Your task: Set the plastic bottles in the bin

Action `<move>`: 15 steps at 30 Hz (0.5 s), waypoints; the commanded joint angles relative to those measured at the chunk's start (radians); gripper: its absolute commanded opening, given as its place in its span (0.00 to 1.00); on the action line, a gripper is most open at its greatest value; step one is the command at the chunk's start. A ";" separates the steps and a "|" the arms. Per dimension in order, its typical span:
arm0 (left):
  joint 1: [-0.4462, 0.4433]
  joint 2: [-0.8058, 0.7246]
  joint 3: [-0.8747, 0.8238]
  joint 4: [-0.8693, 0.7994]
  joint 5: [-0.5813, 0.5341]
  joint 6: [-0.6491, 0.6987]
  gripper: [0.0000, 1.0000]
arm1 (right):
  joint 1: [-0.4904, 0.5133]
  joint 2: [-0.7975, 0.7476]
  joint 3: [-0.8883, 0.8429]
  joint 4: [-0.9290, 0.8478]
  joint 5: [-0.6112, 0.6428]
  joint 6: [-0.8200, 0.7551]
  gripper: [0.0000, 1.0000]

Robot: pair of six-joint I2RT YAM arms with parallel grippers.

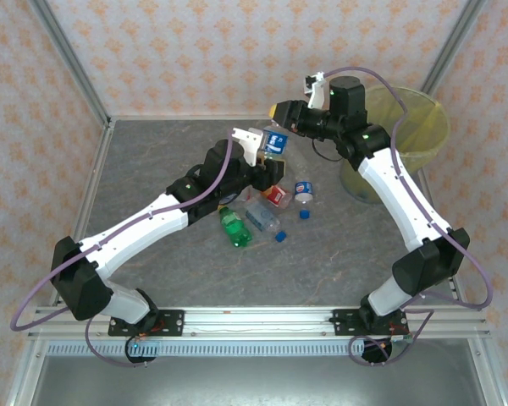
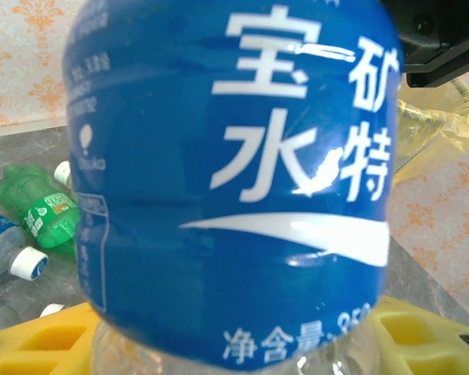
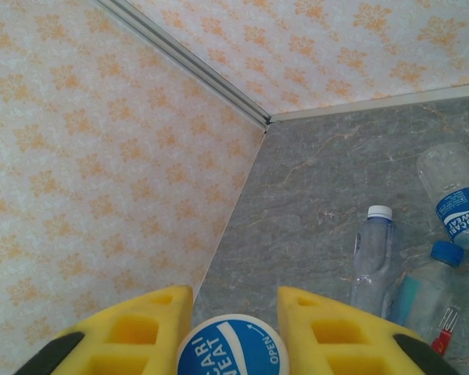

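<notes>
A clear plastic bottle (image 1: 275,140) with a blue label (image 2: 234,172) is held up above the table between both arms. My left gripper (image 1: 267,165) is shut on its body, with yellow fingers (image 2: 39,340) showing on either side at the bottom of the left wrist view. My right gripper (image 1: 279,112) is shut on the same bottle's blue-and-white cap (image 3: 233,350), which sits between its yellow fingers (image 3: 141,328). The bin (image 1: 423,127), lined with a yellow bag (image 2: 438,133), stands at the back right. More bottles lie on the table: a green one (image 1: 234,227) and a clear one (image 1: 262,220).
A red-labelled bottle (image 1: 275,195) and a blue-labelled one (image 1: 304,190) lie under the held bottle, with blue caps (image 1: 281,236) on bottles nearby. The right wrist view has a white-capped clear bottle (image 3: 373,258) and a Pocari bottle (image 3: 457,195). Patterned walls close the back and sides.
</notes>
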 commanded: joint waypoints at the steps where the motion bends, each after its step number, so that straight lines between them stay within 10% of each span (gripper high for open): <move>1: -0.014 -0.001 0.025 0.016 0.014 0.028 0.56 | 0.010 -0.006 0.036 -0.017 0.002 -0.002 0.19; 9: -0.013 -0.039 -0.009 0.031 -0.075 0.015 0.99 | -0.052 -0.027 0.046 -0.020 0.040 0.024 0.18; 15: -0.005 -0.092 -0.065 0.051 -0.147 -0.002 0.99 | -0.213 -0.070 0.037 0.001 0.059 0.067 0.15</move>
